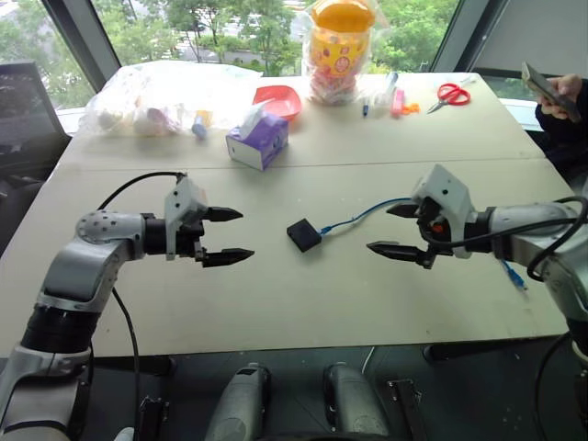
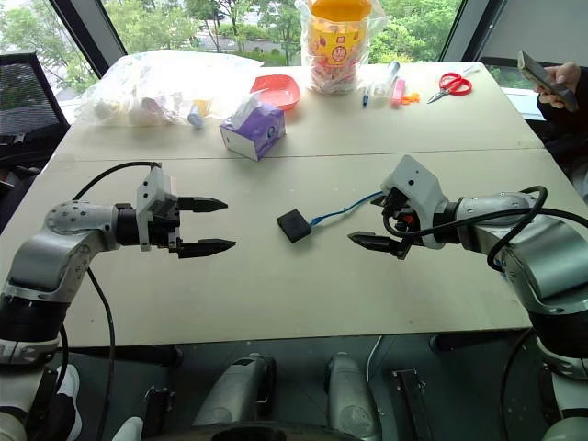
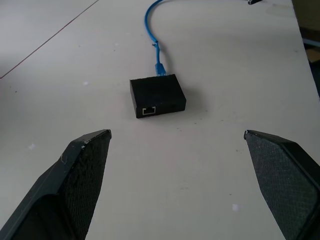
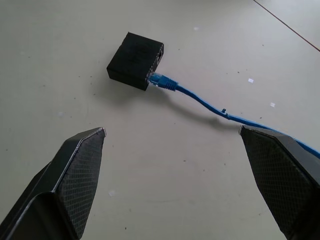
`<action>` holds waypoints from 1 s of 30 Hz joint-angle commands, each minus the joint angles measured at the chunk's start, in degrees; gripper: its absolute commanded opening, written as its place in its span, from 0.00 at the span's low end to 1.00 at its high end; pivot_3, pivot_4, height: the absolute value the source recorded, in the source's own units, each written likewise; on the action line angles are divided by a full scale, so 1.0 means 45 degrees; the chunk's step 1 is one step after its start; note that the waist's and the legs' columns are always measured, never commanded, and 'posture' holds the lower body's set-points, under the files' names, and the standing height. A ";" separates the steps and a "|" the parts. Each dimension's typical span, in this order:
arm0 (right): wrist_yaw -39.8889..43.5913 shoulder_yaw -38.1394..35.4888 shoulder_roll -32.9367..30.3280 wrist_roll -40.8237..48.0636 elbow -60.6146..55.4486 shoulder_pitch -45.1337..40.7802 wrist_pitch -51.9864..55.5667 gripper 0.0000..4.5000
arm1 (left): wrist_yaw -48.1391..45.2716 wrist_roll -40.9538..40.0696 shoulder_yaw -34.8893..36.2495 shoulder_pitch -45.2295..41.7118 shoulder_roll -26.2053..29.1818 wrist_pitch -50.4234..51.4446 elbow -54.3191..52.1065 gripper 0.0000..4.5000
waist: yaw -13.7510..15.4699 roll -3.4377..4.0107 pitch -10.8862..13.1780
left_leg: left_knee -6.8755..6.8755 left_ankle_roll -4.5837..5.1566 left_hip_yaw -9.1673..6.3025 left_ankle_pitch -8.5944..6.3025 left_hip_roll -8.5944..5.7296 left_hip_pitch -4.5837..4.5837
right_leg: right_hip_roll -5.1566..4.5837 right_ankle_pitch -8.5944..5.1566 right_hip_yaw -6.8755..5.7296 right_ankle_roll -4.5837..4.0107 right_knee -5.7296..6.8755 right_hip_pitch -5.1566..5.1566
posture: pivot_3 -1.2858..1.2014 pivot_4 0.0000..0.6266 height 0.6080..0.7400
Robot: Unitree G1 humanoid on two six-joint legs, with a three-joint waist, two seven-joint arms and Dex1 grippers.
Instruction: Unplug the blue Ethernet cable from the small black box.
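The scene is lit brightly and evenly by daylight from the windows (image 1: pixel 230 28) behind the table (image 1: pixel 303 303). Only soft, faint shadows are cast. The treetops outside appear slightly washed out. Straight edges are perhaps bowed toward the corners.

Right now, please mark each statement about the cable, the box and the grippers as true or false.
1. The cable is plugged into the box. True.
2. The left gripper is shut on the box. False: it is open and apart from the box.
3. The box lies between the two grippers. True.
4. The right gripper holds the cable. False: it is open and holds nothing.
5. The box stands on the tissue box. False: it lies on the table.
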 commanded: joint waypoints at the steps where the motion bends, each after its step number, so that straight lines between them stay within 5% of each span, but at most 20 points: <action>1: 0.0262 -0.0013 -0.0220 -0.0185 0.0311 -0.0590 -0.0267 1.00 | 0.0057 0.0050 0.0079 0.0008 -0.0026 -0.0266 -0.0103 0.99 | -0.0008 0.0000 0.0000 | 0.0000 0.0000 0.0001 0.0000 0.0000 0.0000 | 0.0000 0.0000 0.0001 0.0000 0.0000 -0.0001 | 0.52 0.24 1.00; 15: 0.2400 0.3140 0.0914 -0.2212 0.3765 -0.3688 -0.2483 1.00 | 0.0479 0.0094 0.0096 -0.0212 -0.0207 -0.0188 -0.0065 0.99 | -0.0062 0.0002 0.0001 | 0.0001 0.0000 0.0009 0.0000 0.0000 -0.0003 | 0.0021 0.0002 0.0004 0.0002 0.0006 -0.0013 | 0.52 0.24 1.00; 25: 0.4874 0.7286 0.3504 -0.7093 0.9636 -0.6393 -0.8655 1.00 | 0.1021 0.0020 0.0390 0.0232 -0.0130 -0.0093 -0.0688 0.99 | -0.0079 0.0002 0.0001 | 0.0005 -0.0001 0.0021 0.0001 -0.0010 -0.0004 | 0.0032 0.0030 0.0005 0.0051 0.0043 -0.0033 | 0.52 0.24 1.00; 30: 0.5620 0.7545 0.4586 -0.8000 1.1809 -0.6957 -1.0267 1.00 | 0.1318 -0.0119 0.0695 0.0874 -0.0002 -0.0036 -0.1197 0.99 | -0.0083 0.0003 0.0001 | 0.0004 -0.0002 0.0020 0.0000 -0.0017 -0.0004 | 0.0028 0.0032 0.0005 0.0053 0.0074 -0.0044 | 0.52 0.24 1.00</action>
